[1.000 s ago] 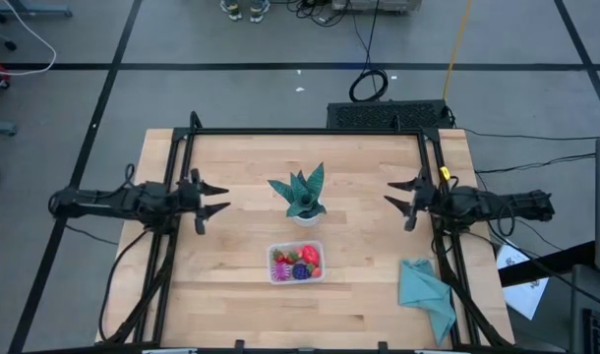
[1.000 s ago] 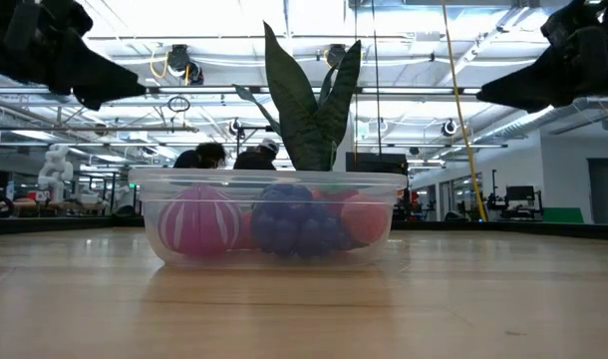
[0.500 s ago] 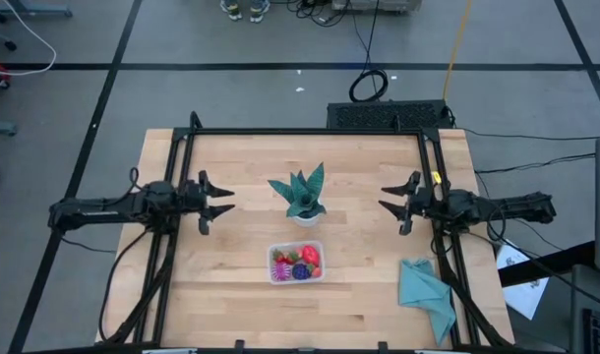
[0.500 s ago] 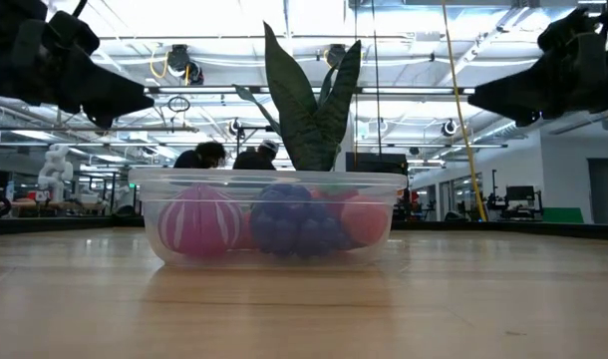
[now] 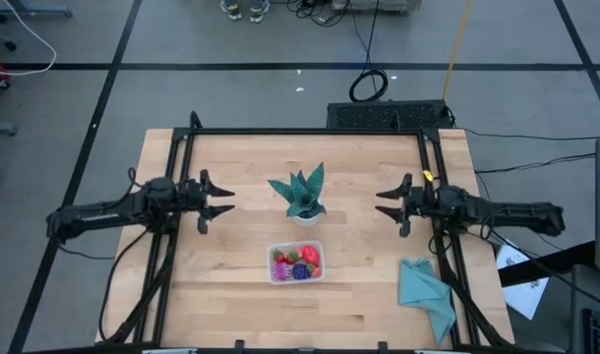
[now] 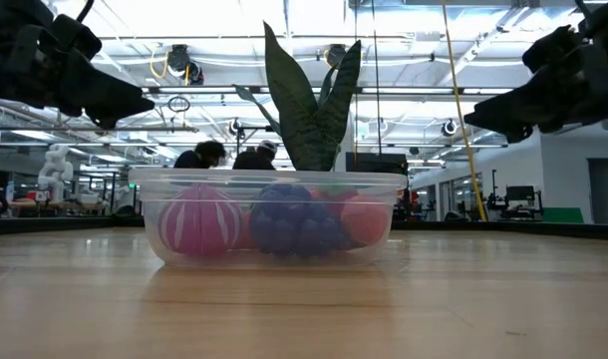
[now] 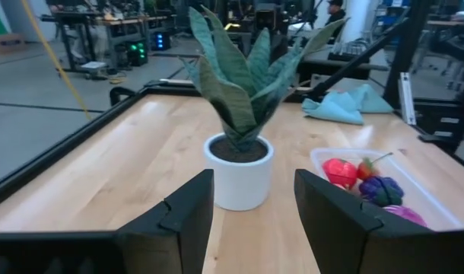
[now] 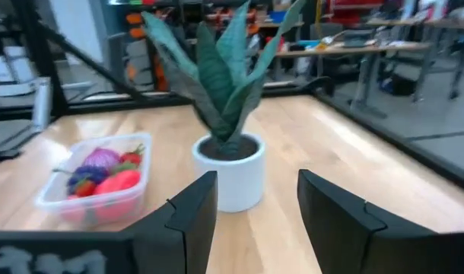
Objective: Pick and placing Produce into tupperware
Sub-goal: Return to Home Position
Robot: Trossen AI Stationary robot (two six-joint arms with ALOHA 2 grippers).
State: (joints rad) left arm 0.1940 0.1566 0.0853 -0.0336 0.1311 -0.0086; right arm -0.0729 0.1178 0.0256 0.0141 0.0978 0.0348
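From above, the tupperware [image 5: 296,245] sits on the table [image 5: 231,295] at mid-width, toward the near edge, with the produce [image 5: 298,264] packed inside it. The plant [image 5: 303,195] stands just behind it, at the table's centre. A teal cloth [image 5: 426,290] lies by the near right corner. The left gripper [image 5: 224,200] hangs by the left edge and the right gripper [image 5: 382,205] by the right edge. Both point inward at the plant, well apart from the container, claws spread and holding nothing.

At table height, the clear wall of the tupperware [image 6: 269,249] shows a pink-purple ball [image 6: 199,221], a dark purple piece [image 6: 289,221] and a red piece [image 6: 364,219] side by side. The plant's leaves rise behind, and the two grippers hang high at either side.

The left wrist view looks between that arm's spread fingers [image 7: 179,221] at the white pot [image 7: 238,175]. The container lies beside the pot, holding a strawberry [image 7: 340,171] and the purple piece.

The right wrist view is much the same — fingers [image 8: 338,213] apart, the pot between them, and the filled container off to one side.
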